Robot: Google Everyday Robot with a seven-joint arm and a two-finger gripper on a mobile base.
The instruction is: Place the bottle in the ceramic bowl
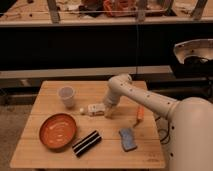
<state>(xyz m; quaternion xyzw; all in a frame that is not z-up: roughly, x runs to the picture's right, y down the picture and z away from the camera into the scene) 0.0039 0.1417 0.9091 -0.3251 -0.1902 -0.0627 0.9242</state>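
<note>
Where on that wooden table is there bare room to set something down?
Bare wood lies along the back edge between the plastic cup and the arm, and at the front between the black object and the blue object. It is crowded mid-table, where the gripper sits by the bottle, near the ceramic bowl.

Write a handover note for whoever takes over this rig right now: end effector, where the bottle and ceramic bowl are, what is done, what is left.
The end effector is low over the table, at the right end of the bottle.
The bottle lies on its side mid-table, cap pointing left in view.
The ceramic bowl sits at the near left in view, empty, apart from the bottle.
Done: approach to the bottle.
Left: grasp, lift, carry to the ceramic bowl, set it inside.
</note>
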